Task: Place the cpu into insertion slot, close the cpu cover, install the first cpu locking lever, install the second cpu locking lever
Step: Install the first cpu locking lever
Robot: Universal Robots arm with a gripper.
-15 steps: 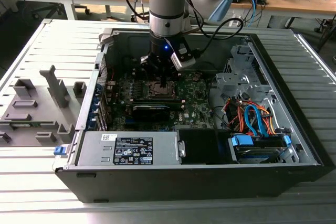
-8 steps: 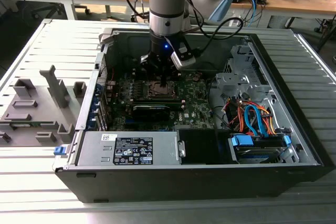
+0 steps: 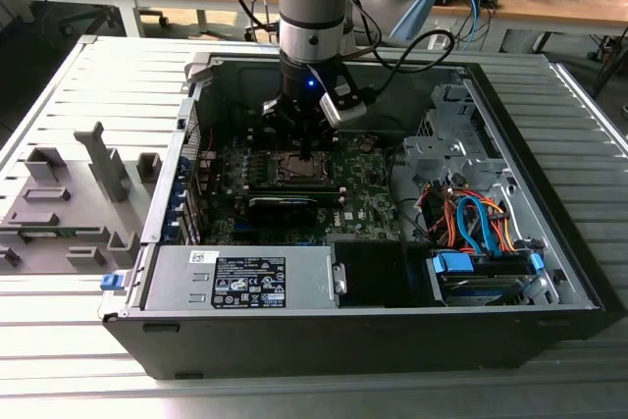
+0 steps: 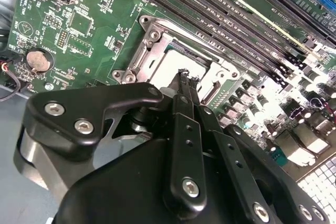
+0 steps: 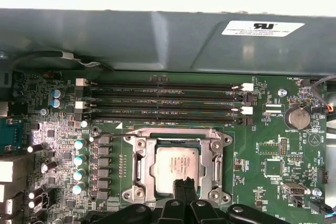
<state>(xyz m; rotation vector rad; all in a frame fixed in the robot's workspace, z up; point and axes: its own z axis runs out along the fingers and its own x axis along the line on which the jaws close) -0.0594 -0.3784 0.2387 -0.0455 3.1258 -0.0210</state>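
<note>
Cpu (image 5: 177, 163) seated in insertion slot (image 5: 173, 143), cpu cover (image 5: 144, 169) apparently down; locking lever (image 5: 113, 135) latching unclear; pincer (image 5: 181, 184) narrow, empty, over cpu edge.

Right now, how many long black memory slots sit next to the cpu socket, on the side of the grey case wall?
4 memory slots, parallel in the first wrist view, between the cpu and the grey case wall: one nearest the wall, two between, one nearest the cpu. More lie on the cpu's other side.

cpu (image 5: 177, 164) top dull silver metal; cpu cover (image 5: 137, 167) shiny bare metal; hand (image 5: 181, 186) matt black; board (image 5: 273, 145) glossy green.
</note>
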